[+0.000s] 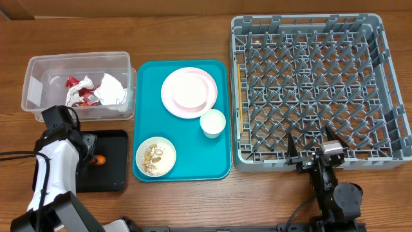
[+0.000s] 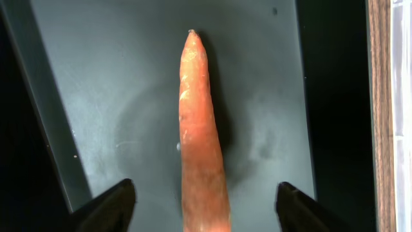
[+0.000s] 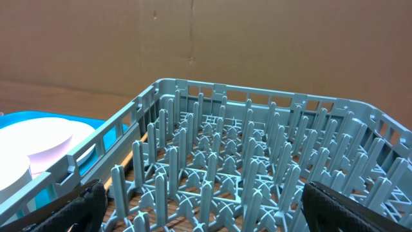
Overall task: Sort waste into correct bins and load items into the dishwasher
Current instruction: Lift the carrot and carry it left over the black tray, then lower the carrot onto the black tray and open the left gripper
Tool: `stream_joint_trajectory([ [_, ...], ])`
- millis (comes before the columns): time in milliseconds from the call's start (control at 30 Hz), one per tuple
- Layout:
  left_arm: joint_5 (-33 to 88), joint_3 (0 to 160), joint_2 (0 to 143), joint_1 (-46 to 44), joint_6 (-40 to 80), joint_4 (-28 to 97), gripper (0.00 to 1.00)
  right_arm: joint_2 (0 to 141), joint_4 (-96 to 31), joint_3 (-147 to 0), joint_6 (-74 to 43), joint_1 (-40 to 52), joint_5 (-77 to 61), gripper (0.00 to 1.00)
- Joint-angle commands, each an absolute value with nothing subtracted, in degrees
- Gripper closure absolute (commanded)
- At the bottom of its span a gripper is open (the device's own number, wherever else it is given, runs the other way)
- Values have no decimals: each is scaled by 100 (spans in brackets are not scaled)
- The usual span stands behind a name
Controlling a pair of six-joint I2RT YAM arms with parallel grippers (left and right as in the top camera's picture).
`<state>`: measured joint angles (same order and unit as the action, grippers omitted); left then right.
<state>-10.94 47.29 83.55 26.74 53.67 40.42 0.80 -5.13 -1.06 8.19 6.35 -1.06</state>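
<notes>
My left gripper (image 2: 205, 205) stands open, the carrot (image 2: 196, 116) lying loose on the black tray (image 2: 270, 96) between its fingers (image 2: 116, 205), touching neither. It looks light, stiff, slightly slick; I'd pinch mid-body. My right gripper (image 3: 206, 203) gapes wide, empty, the dish rack (image 3: 193, 87) just ahead.

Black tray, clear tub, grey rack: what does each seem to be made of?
Black tray: probably plastic, smooth and semi-gloss, with a soft sheen and faint smudges.
Clear tub: transparent plastic, with see-through walls and rounded moulded corners.
Grey rack: moulded matte plastic, with a uniform lattice and pegs.
</notes>
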Motion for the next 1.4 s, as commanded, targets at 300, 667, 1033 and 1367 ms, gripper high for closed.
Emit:
stream_joint_trajectory([
  [300,-340,6643,8302,2687,4510,5817,24,19,-482,-47,838,598,-75,0],
  [667,-244,7212,8311,1999,3817,6521,41,19,-482,-47,838,598,-75,0],
  [1033,-489,6263,8313,2078,5113,6309,96,19,-482,-47,838,598,-75,0],
  [1367,-515,5111,8315,2869,5196,5196,96,19,-482,-47,838,598,-75,0],
])
